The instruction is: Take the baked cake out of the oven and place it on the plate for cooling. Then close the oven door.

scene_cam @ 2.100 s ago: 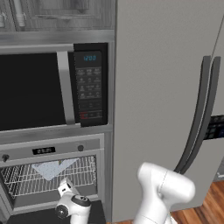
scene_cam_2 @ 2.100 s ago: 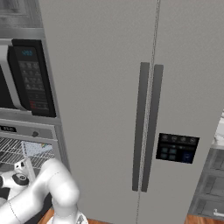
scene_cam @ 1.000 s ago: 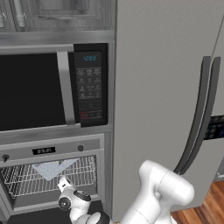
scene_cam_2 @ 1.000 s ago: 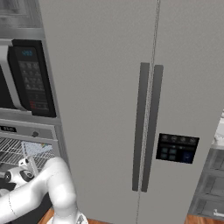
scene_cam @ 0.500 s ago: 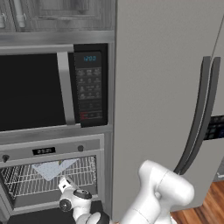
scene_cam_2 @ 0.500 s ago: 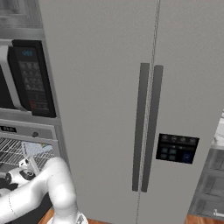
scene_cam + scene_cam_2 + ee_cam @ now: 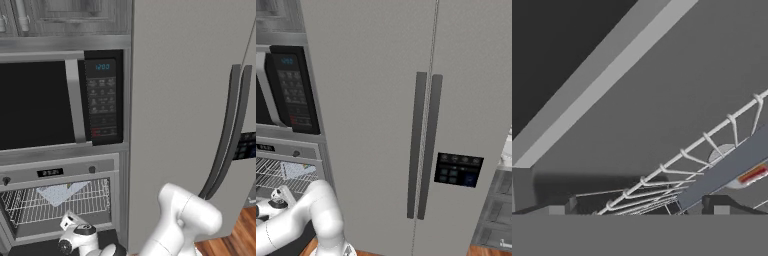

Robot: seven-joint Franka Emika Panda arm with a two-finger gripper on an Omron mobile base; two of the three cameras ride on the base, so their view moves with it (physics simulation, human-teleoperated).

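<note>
The oven (image 7: 60, 172) stands open under the microwave, with wire racks (image 7: 55, 202) inside. Its door (image 7: 30, 248) hangs down as a dark panel at the bottom edge. My hand (image 7: 75, 236) is low in front of the oven mouth, just above the door. In the hand view my gripper (image 7: 637, 210) is open, its two tips far apart with nothing between them, and it looks along a wire rack (image 7: 677, 160). A pale round thing with a red-orange strip (image 7: 724, 154) lies past the rack, half hidden by a grey bar; it may be the cake. The plate is out of view.
A large black-windowed microwave (image 7: 50, 100) with a keypad sits above the oven. A tall steel fridge (image 7: 190, 100) with two dark handles (image 7: 423, 145) fills the right side, close beside the oven. My white arm (image 7: 306, 215) bends across the lower left of the right base view.
My hand has shifted slightly left in front of the oven mouth, staying low. The oven, its door and the racks have not moved.
</note>
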